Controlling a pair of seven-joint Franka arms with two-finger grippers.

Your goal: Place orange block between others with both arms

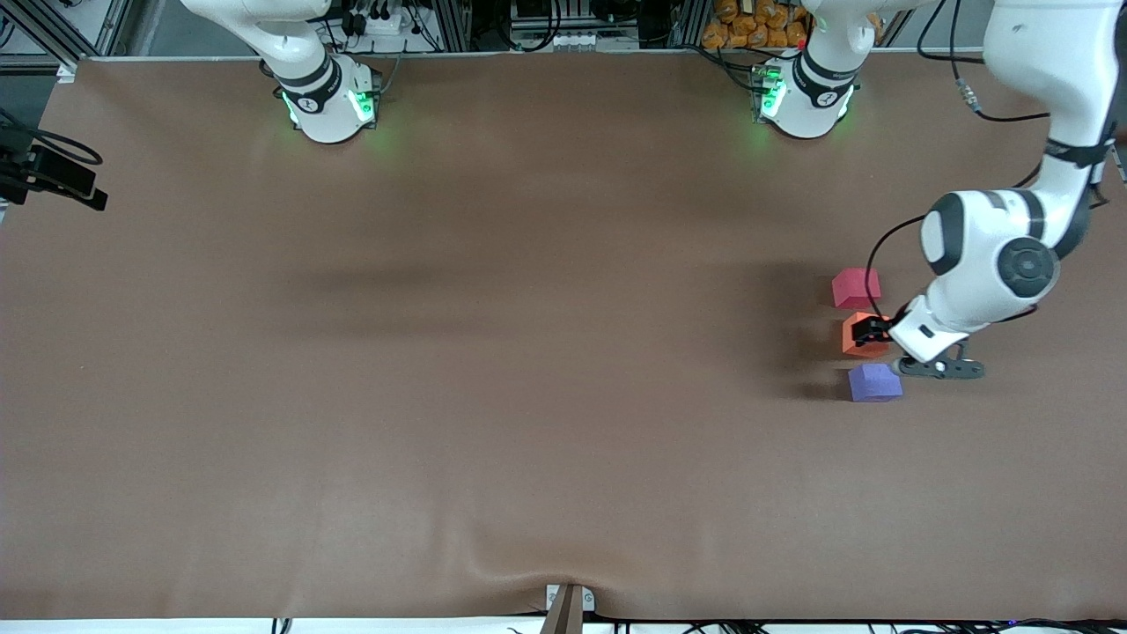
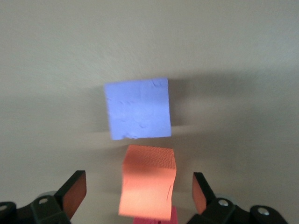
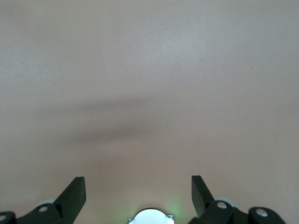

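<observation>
Left wrist view, matte orange block (image 2: 148,179), purple cube (image 2: 137,108)

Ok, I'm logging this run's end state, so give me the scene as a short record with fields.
orange block: on the table, in line between the other two cubes
pinkish-red cube: farther from the front camera than the orange block
purple cube: nearer to the front camera than the orange block
left gripper: open, hovering above the orange block, not clamping it
right gripper: open, over bare table
table: brown surface
</observation>
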